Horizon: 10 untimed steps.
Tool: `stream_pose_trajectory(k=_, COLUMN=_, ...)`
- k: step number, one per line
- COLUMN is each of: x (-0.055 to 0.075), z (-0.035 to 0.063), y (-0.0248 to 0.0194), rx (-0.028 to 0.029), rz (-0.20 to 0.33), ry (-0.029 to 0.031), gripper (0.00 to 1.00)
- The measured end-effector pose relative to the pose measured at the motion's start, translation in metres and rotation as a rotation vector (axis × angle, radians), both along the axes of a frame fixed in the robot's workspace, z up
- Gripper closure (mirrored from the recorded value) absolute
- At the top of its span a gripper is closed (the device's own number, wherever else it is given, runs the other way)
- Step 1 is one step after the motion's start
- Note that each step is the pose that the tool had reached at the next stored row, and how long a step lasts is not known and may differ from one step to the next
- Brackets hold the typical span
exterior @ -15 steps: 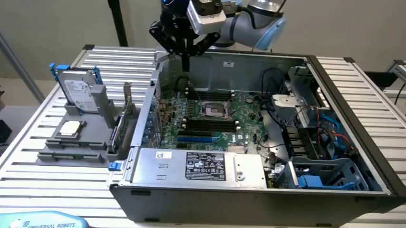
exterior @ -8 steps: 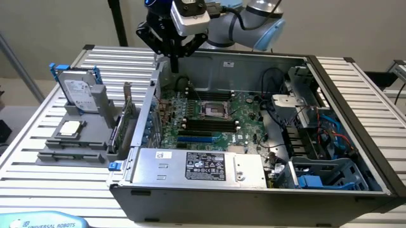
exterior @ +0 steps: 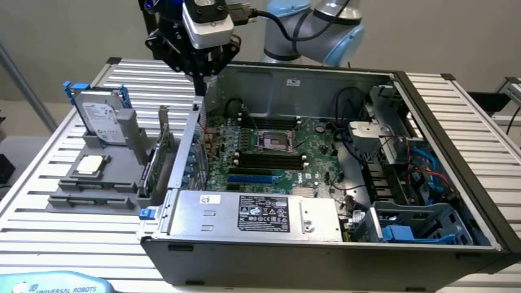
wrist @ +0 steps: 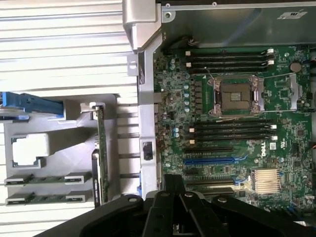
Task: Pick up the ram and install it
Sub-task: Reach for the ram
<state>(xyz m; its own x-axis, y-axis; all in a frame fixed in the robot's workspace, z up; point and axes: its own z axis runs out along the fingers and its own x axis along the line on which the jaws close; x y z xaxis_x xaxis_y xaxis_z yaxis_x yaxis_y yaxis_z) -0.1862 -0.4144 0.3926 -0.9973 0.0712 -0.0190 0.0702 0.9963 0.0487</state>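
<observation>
Two ram sticks [wrist: 47, 178], thin dark-green boards, lie side by side in slots at the near end of a grey holder [wrist: 74, 143]; in the exterior view the ram [exterior: 89, 200] is at the holder's front. My gripper [exterior: 199, 68] hangs high above the case's side wall, between the holder and the motherboard [exterior: 269, 152], well away from the ram. In the wrist view the gripper [wrist: 174, 181] is a dark mass over the board's edge, with nothing visibly held. Black memory slots [wrist: 232, 131] flank the CPU socket [wrist: 236, 95].
The grey holder also carries a hard drive [exterior: 102, 119], a CPU [exterior: 89, 163] and an upright green expansion card [exterior: 160, 152]. The open case [exterior: 326, 244] has a power supply [exterior: 260, 215] at the front, with cables and a drive cage on the exterior view's right. All rests on a slatted metal table [exterior: 49, 244].
</observation>
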Motion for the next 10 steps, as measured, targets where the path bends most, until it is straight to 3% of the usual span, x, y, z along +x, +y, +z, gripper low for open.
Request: stream_pose_trajectory(k=10, x=-0.045, z=-0.0003, y=-0.0106, rx=0.0, rz=0.0, ry=0.0, gripper=0.89)
